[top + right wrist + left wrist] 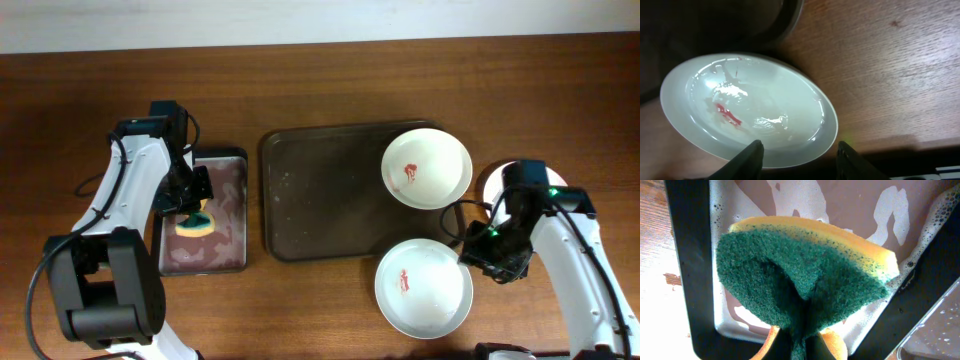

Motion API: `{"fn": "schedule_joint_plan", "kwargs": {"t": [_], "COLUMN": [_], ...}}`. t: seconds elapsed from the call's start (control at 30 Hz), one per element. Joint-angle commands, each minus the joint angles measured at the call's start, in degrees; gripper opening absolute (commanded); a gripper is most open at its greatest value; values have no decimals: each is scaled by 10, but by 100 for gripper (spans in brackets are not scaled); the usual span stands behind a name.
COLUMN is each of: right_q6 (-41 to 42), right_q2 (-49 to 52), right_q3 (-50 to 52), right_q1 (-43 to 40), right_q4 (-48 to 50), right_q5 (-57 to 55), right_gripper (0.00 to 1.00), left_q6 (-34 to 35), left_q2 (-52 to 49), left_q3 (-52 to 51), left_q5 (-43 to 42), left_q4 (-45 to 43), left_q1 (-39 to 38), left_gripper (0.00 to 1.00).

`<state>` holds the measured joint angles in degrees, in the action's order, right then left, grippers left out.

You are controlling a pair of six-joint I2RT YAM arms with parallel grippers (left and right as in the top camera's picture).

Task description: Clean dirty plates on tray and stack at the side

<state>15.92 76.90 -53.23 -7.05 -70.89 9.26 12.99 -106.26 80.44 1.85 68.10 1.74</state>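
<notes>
**Overhead view:** A wooden table point(330, 80) is seen from above. The dark brown tray point(320, 200) lies at the centre. A dirty plate point(426, 168) with a red smear sits on the tray's upper right corner, overhanging its edge. A second plate point(423, 287), also smeared red, rests on the table at lower right, just below the tray. A third plate point(493, 184) shows at the far right, mostly hidden by the right arm. The right gripper point(478, 252) is at the second plate's right rim. At the left, the left gripper point(193, 208) holds a sponge point(193, 224) over a small black-rimmed tray point(225, 240).

**Left wrist view:** The sponge fills the frame, green scouring face over yellow. It is creased at bottom centre where the gripper is clamped on it. Soapy water lies in the small tray behind.

**Right wrist view:** The second plate fills the left and centre. Both fingers point(751, 159) stand apart at the bottom edge, with the plate's near rim running between them. Whether they touch it cannot be told.
</notes>
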Motion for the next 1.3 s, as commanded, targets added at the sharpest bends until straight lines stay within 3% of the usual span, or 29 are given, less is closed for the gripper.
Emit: {"fn": "schedule_joint_plan", "kwargs": {"t": [0.0,0.3,0.33,0.4,0.63,0.77,0.83,0.97,1.13,1.27], "right_q6": [76,119,134,138,64,56,94,83,48,49], "right_q2": [-23,-23,-23,-23,-54,-63,-63,-60,-29,-27], "right_q3": [6,186,194,196,107,37,37,37,79,186], "right_q1": [19,18,18,18,26,123,125,20,-124,-193], "right_q4": [7,188,196,203,153,144,137,130,105,190], "right_q5": [-41,-54,-52,-50,11,2,-27,-24,-25,-29], "right_gripper": [49,41,34,4,4,4,6,50,51,51], "left_q6": [-11,-11,-11,-11,-11,-11,-11,-11,-11,-11], "left_q2": [21,21,21,21,21,21,21,21,21,21], "left_q3": [-2,-2,-2,-2,-2,-2,-2,-2,-2,-2], "left_q5": [-6,-6,-6,-6,-7,-7,-6,-6,-6,-6], "left_q4": [1,-1,-1,-1,1,1,3,2,-2,-4], "left_q1": [2,2,2,2,2,2,2,2,2,2], "left_gripper": [0,0,0,0,0,0,0,0,0,0]}}
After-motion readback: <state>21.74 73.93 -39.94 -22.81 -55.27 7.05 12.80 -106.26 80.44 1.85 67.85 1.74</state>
